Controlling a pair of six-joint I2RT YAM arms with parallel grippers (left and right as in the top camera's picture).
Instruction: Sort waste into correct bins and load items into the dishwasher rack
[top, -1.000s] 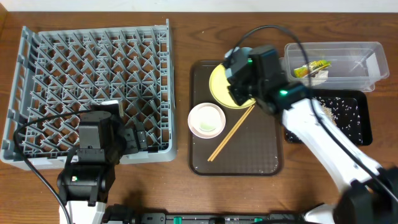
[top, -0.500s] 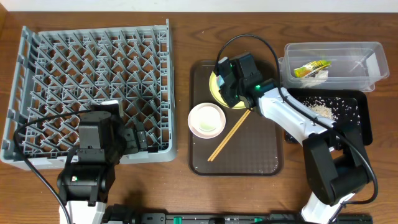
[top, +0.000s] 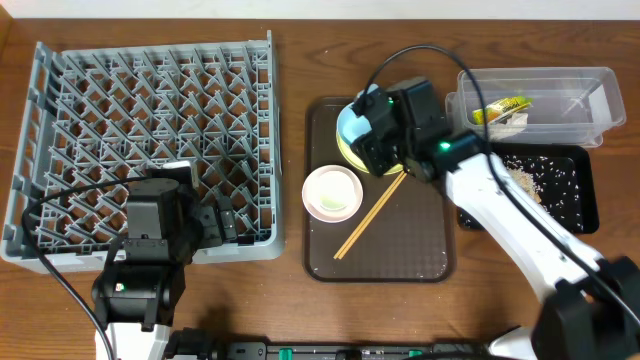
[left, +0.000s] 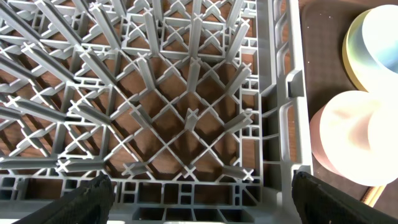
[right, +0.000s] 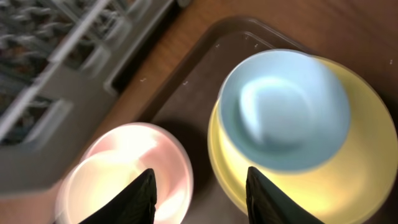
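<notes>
Light blue bowl (right: 283, 109): seated on yellow-green plate (right: 323, 186), upper centre of overhead view. Right pincer (right: 200, 190) (shut a second ago) is now parted above it, empty; loading into rack (top: 150, 110) is judged next. Left pincer (left: 202, 199) is held spread.

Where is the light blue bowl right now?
In the right wrist view the light blue bowl sits on the yellow-green plate at the brown tray's far end, beyond the white bowl, right of the rack.

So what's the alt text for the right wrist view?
A light blue bowl sits on a yellow-green plate on a brown tray. A white bowl lies lower left, a grey rack upper left, and the right tool stands open at the bottom, holding nothing.
</notes>
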